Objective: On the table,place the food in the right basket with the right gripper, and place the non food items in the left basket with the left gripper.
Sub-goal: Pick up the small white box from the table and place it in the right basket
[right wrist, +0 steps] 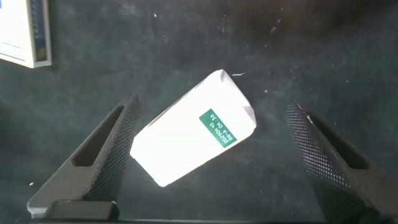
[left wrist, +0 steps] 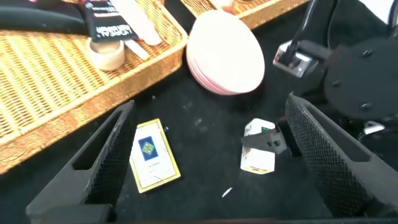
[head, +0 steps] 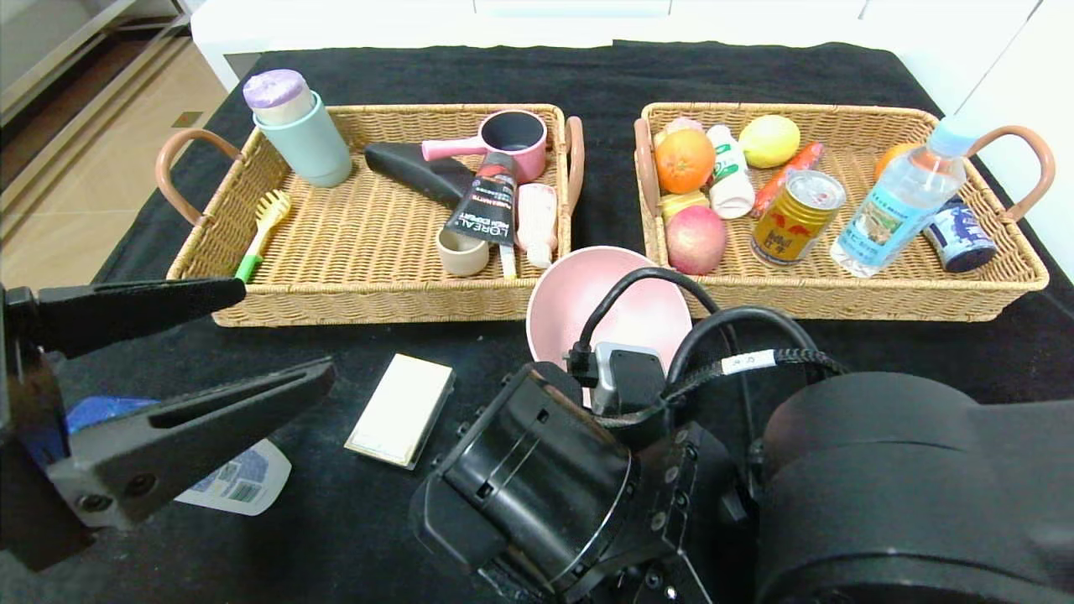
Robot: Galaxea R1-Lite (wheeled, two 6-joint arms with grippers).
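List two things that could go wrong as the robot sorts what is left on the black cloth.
1. The small white packet lies at an angle between the open fingers of the right gripper, so closing may pinch a corner and twist it loose.
2. The right arm hides the packet from the head camera, and the pink bowl sits close by the right basket, so lifting could bump it.

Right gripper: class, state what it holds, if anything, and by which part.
Nothing is held. The right gripper is open above the white packet, which lies on the table between its fingers, untouched.
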